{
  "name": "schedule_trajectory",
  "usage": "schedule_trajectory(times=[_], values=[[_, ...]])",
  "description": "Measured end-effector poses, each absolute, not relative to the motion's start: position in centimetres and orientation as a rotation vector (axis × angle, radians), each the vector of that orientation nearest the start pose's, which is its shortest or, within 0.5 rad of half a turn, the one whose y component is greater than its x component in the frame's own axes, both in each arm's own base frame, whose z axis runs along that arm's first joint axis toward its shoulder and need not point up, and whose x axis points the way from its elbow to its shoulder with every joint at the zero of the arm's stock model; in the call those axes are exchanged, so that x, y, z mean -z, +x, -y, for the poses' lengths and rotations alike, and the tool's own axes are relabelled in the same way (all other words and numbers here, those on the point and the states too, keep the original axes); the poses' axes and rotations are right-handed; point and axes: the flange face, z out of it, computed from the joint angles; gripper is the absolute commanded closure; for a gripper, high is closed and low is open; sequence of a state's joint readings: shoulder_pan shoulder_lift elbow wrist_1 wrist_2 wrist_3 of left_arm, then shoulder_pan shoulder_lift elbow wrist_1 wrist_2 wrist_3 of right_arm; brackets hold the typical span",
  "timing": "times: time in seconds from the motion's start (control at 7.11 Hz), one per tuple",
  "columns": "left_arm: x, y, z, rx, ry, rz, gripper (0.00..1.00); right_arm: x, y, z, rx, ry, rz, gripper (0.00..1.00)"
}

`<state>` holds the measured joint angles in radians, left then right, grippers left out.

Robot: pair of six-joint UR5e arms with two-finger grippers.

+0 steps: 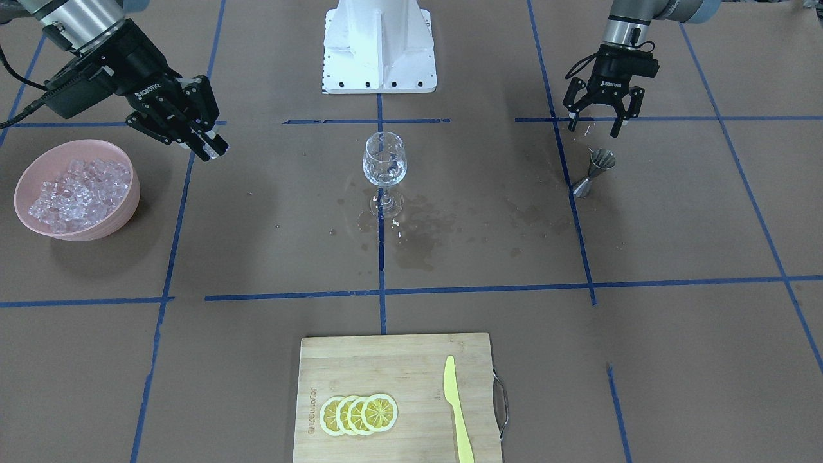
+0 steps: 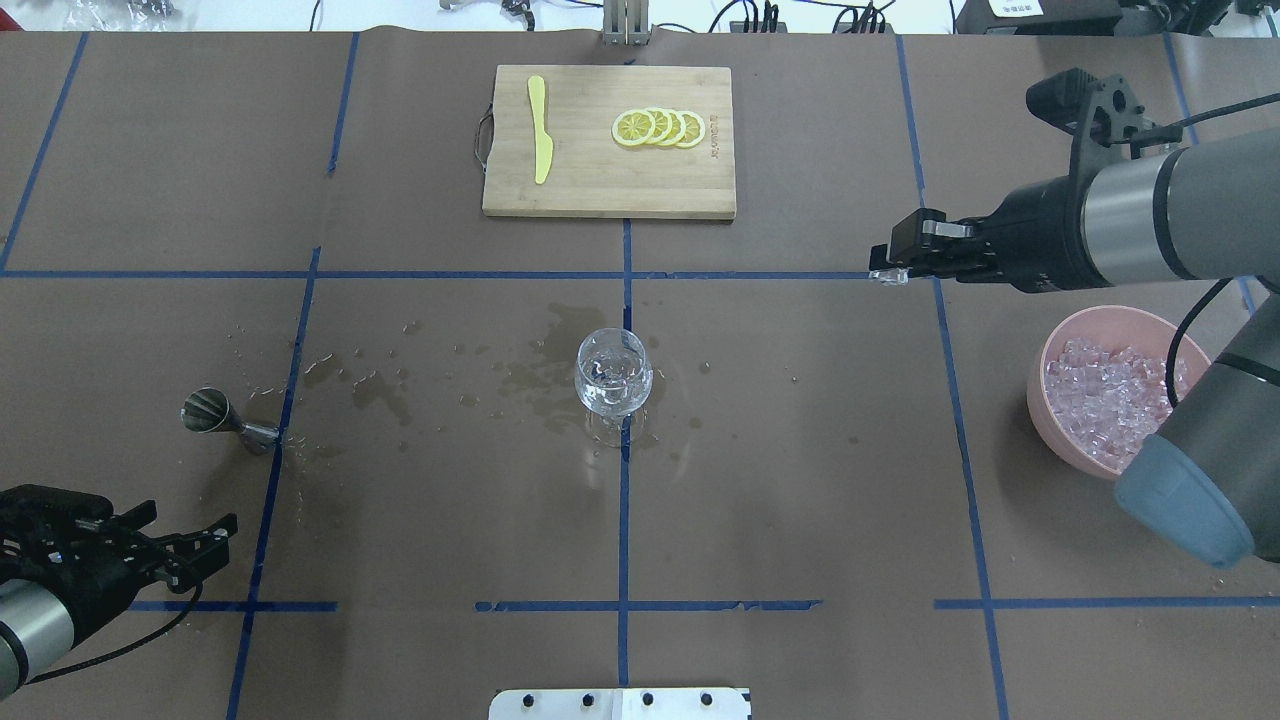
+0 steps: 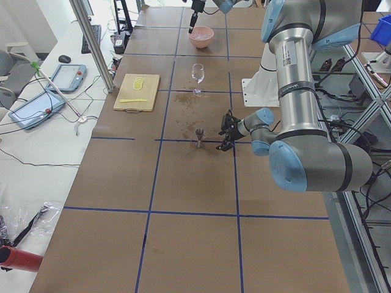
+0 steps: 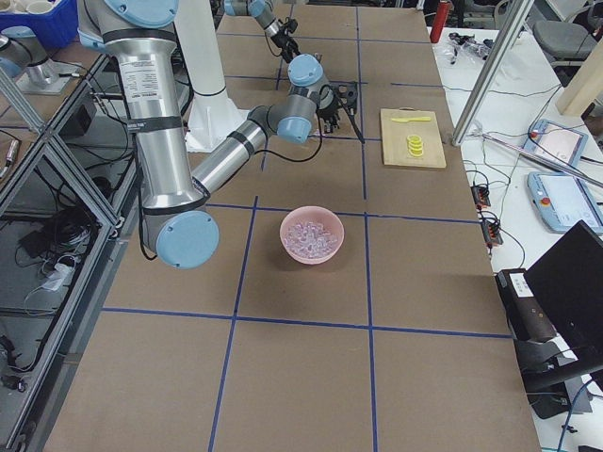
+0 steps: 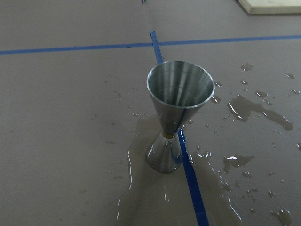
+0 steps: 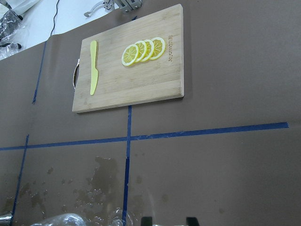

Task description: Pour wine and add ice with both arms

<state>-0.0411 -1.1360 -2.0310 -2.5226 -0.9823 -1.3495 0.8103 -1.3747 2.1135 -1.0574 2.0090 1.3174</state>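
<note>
Hovering left gripper: fingers spread wide, nothing between them; hangs on the near side of the jigger, apart from it.
Right gripper: held above the table between bowl and glass, fingers drawn almost together; a small clear ice cube seems pinched at their tips.
Ice: heaped in the pink bowl at the table's right.
Glass: upright at the centre, on a blue tape line.
Wine: wet patches on the brown paper around the glass's foot and leftward to the jigger; how much is in the glass I cannot tell.
Jigger: upright on a tape line at the left, standing in a puddle.
Cutting board: far edge, centre; four overlapping lemon slices, with a yellow knife left of them.
</note>
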Motion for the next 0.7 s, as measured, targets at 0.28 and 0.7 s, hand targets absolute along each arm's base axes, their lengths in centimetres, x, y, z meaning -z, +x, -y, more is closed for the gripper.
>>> schedule_trajectory(times=[0.28, 0.7], values=[[-49.7, 32.7, 19.3, 0.082, 0.582, -0.868, 0.00, -24.0, -28.9, 41.2, -0.204, 0.306, 1.259, 1.00], [-45.6, 32.5, 17.6, 0.010, 0.419, -0.902, 0.00, -22.2, -31.1, 40.6, -0.193, 0.308, 1.283, 1.00]])
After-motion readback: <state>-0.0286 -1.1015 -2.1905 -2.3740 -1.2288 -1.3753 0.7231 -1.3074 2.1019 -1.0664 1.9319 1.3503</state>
